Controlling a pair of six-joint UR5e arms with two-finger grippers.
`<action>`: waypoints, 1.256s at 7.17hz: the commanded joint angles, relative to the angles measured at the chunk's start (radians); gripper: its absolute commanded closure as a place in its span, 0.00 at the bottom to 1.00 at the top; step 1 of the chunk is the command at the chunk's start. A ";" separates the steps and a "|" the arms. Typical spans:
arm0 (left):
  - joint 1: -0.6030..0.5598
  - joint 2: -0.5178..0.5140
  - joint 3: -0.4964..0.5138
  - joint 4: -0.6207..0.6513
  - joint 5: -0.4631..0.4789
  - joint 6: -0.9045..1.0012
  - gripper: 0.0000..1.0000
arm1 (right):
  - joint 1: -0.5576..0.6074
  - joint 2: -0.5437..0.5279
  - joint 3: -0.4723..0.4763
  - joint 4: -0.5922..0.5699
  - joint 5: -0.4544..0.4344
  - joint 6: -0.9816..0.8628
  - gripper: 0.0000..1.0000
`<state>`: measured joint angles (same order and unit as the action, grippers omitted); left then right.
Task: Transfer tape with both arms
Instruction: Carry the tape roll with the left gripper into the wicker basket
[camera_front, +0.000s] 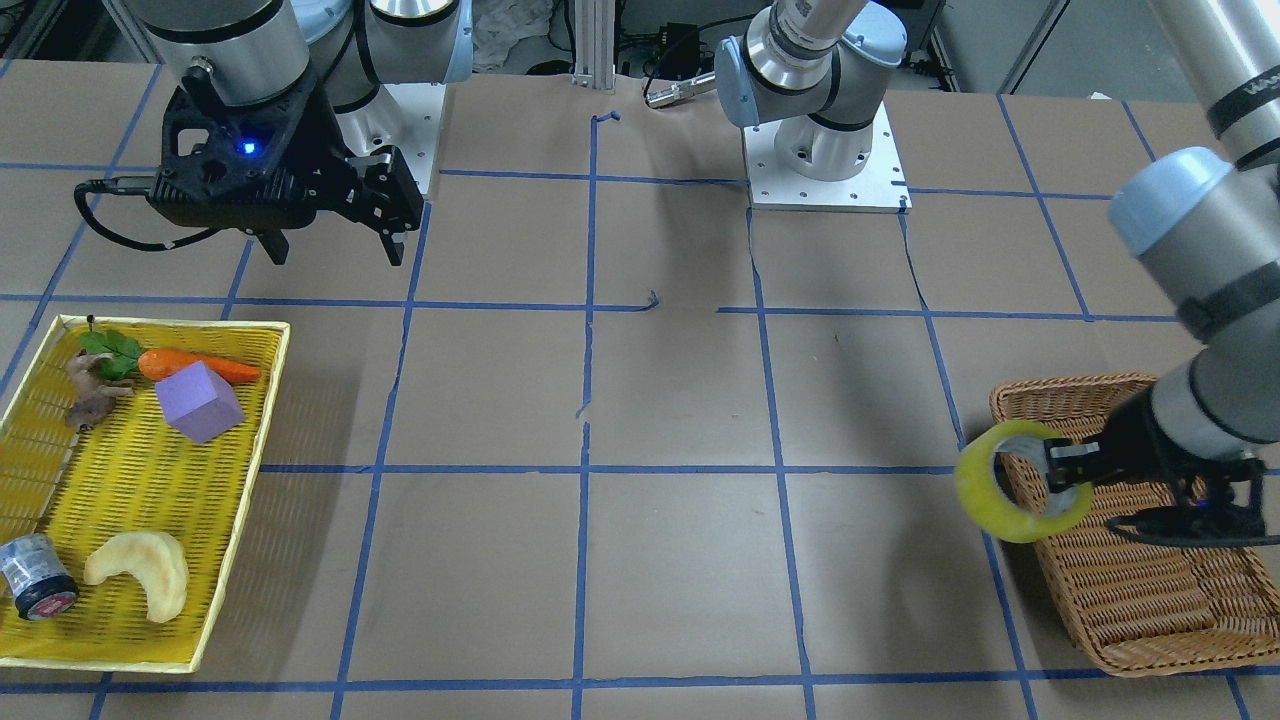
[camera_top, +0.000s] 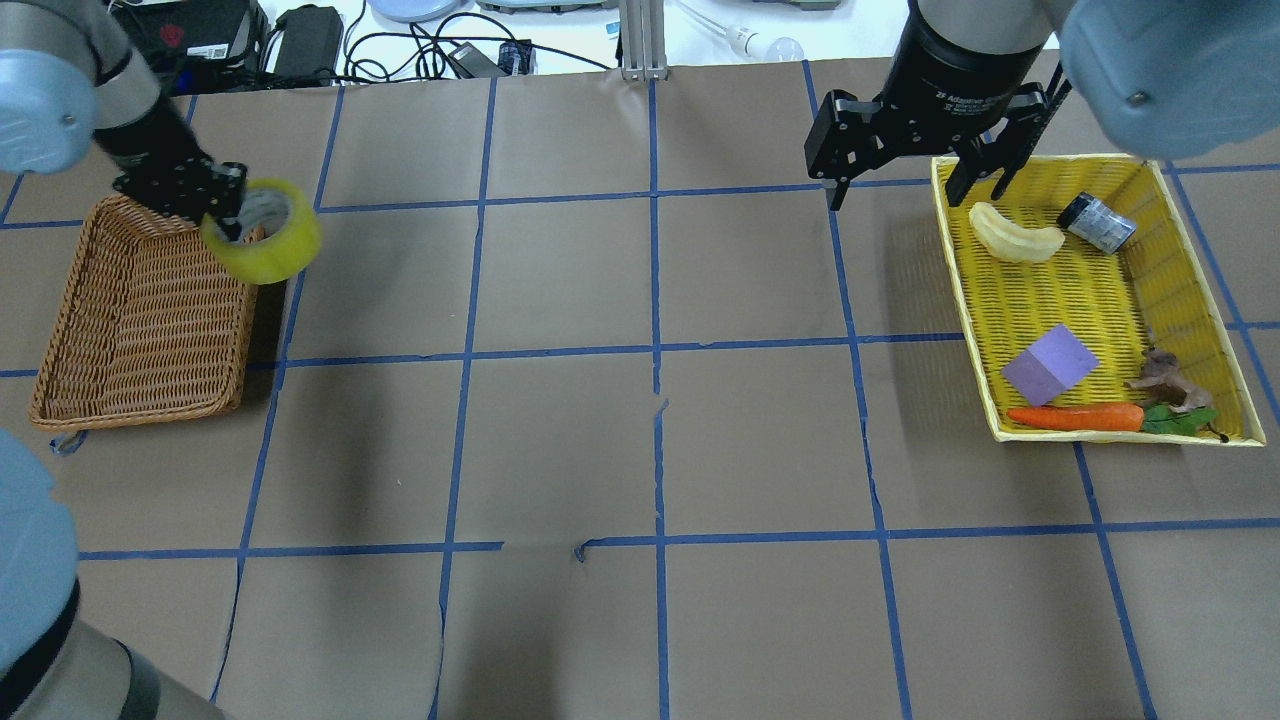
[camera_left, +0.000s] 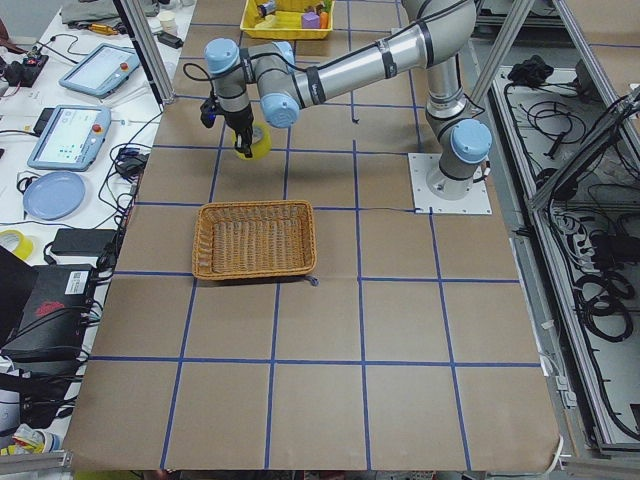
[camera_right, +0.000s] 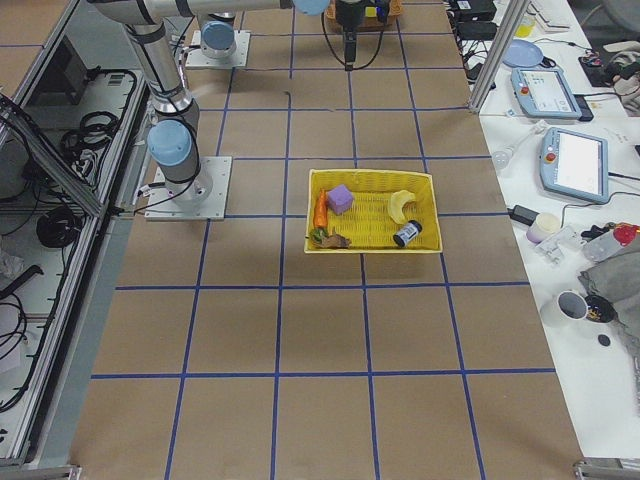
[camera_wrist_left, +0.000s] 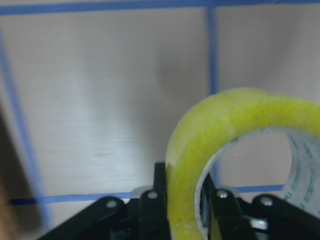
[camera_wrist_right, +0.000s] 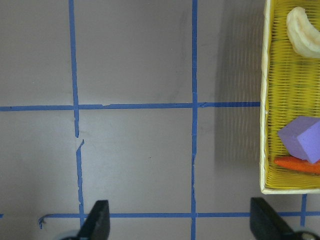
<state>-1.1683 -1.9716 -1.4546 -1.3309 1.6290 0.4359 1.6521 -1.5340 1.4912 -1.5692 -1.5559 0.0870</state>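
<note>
Tape (camera_top: 278, 258) is clamped in the left gripper (camera_top: 234, 214) over the edge of the wicker basket (camera_top: 150, 320). The right gripper (camera_top: 903, 190) is released, far from that basket.

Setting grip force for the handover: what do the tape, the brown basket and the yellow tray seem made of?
Tape: glossy translucent yellow plastic film, wound on a pale printed core, probably cardboard. Brown basket: matte woven wicker or rattan, strands visible. Yellow tray: fine woven mesh, likely plastic given its bright uniform colour.
</note>
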 joint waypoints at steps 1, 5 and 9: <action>0.171 -0.024 -0.044 0.115 0.002 0.261 1.00 | 0.000 0.000 0.000 0.000 0.000 0.000 0.00; 0.223 -0.124 -0.211 0.504 -0.009 0.287 1.00 | 0.000 0.000 0.000 0.000 0.002 0.000 0.00; 0.202 -0.060 -0.194 0.530 0.003 0.271 0.00 | 0.001 0.000 0.000 0.001 0.000 0.000 0.00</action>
<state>-0.9530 -2.0706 -1.6556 -0.7910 1.6262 0.7117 1.6524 -1.5340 1.4910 -1.5683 -1.5554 0.0874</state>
